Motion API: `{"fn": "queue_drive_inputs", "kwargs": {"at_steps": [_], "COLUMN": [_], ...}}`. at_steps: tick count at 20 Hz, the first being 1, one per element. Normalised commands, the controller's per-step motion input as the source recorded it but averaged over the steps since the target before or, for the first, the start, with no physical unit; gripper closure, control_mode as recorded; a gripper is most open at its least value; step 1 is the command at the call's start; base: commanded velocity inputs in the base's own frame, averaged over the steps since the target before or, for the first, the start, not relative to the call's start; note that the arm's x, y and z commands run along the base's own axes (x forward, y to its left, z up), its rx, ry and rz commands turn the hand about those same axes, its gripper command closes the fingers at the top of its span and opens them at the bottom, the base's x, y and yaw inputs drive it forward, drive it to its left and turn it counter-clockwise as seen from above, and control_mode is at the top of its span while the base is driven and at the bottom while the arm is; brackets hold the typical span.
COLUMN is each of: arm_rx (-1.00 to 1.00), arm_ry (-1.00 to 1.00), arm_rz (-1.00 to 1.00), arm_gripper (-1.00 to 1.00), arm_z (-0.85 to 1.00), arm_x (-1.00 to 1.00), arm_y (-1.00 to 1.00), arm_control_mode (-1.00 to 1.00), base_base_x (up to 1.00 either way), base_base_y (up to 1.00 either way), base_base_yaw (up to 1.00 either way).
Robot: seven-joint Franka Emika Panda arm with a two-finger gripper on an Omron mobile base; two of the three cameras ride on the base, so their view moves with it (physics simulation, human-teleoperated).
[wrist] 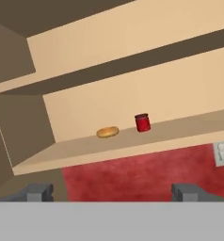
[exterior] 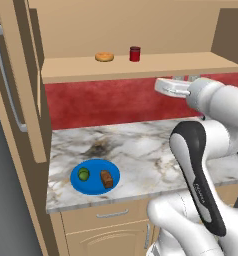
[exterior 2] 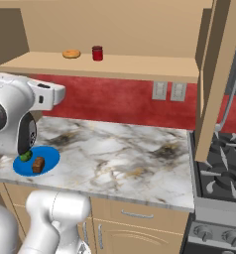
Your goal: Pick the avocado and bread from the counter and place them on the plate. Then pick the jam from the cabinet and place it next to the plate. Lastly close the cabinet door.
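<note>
Avocado and bread already sit on the plate, so jam's next. The jam stands on the cabinet shelf just beside a ring pastry. The gripper is spread wide and empty, well short of it, so I'd square up on the jar and go in level, clear of that pastry.

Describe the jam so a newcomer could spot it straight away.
Look into the open tan cabinet above the red wall, along its beige shelf. The jam stands there upright, beside a pastry. It is the small dark red jar; the pastry is a flat orange-tan ring.
</note>
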Motion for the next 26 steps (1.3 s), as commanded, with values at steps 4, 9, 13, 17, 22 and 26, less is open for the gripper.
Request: {"fn": "queue_drive_inputs", "kwargs": {"at_steps": [4, 9, 13, 17, 22, 26], "arm_rx": [0.00, -0.01, -0.06, -0.07, -0.07, 0.00], "arm_ry": [-0.11, -0.14, -0.13, -0.03, 0.01, 0.00], "arm_rz": [-0.01, -0.02, -0.04, -0.08, -0.01, 0.00], "arm_gripper": [-1.00, -1.00, -1.00, -1.00, -1.00, -1.00], "arm_z": [0.29, 0.20, 0.07, 0.03, 0.00, 0.00], "arm_x": [-0.04, -0.13, -0.06, 0.00, 0.01, 0.00], "arm_y": [-0.06, -0.07, -0.02, 0.00, 0.05, -0.02], "arm_control_mode": [-1.00, -1.00, -1.00, -1.00, -1.00, -1.00], "base_base_x": [0.00, 0.00, 0.00, 0.00, 0.00, 0.00], "base_base_y": [0.00, 0.00, 0.00, 0.00, 0.00, 0.00], "base_base_yaw": [0.00, 0.00, 0.00, 0.00, 0.00, 0.00]}}
